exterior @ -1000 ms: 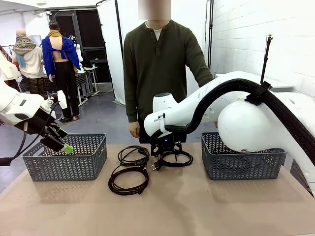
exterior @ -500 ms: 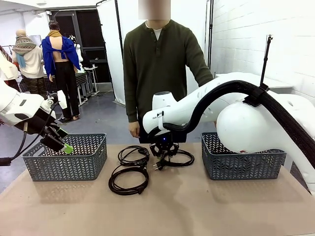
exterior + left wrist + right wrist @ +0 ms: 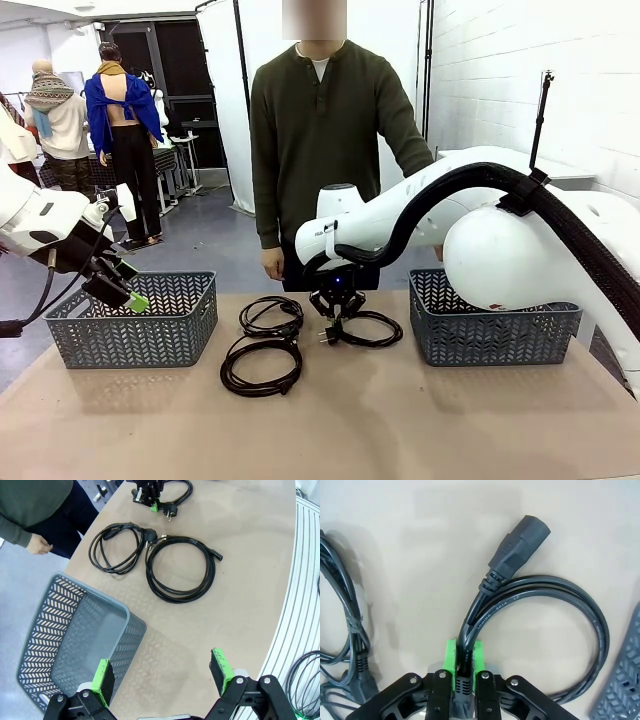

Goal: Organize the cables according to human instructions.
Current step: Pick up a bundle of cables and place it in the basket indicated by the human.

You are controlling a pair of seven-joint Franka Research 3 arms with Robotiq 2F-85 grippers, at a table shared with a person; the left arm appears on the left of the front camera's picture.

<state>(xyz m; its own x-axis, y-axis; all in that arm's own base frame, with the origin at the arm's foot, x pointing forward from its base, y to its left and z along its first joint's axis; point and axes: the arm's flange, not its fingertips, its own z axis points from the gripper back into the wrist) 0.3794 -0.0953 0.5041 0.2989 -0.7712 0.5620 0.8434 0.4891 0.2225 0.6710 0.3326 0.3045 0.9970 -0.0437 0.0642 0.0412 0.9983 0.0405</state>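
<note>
**Front view, read left to right, with both wrist views.** At far left the left gripper hangs over the near corner of the left basket, its green pads spread wide and holding nothing. Right of that basket two free cables lie flat on the table. The far coil lies toward the person, who stands at the far edge with one hand hanging at the side. The near coil lies just beside the far one, toward the robot. Near the table's middle the right gripper points straight down, its pads pressed together on the third cable. The right wrist view shows the cord pinched between the pads, with a block connector lying just beyond the fingertips. From the pincer this cable's loop trails toward the right basket, its long axis running across the table. Whether the loop has left the surface cannot be told. The right basket stands just beside the loop's far end, while the left basket lies beyond both free coils. The right arm is therefore much the nearer to the third cable and to the right basket. The person's other arm is held out toward the right basket, pointing to it.
</note>
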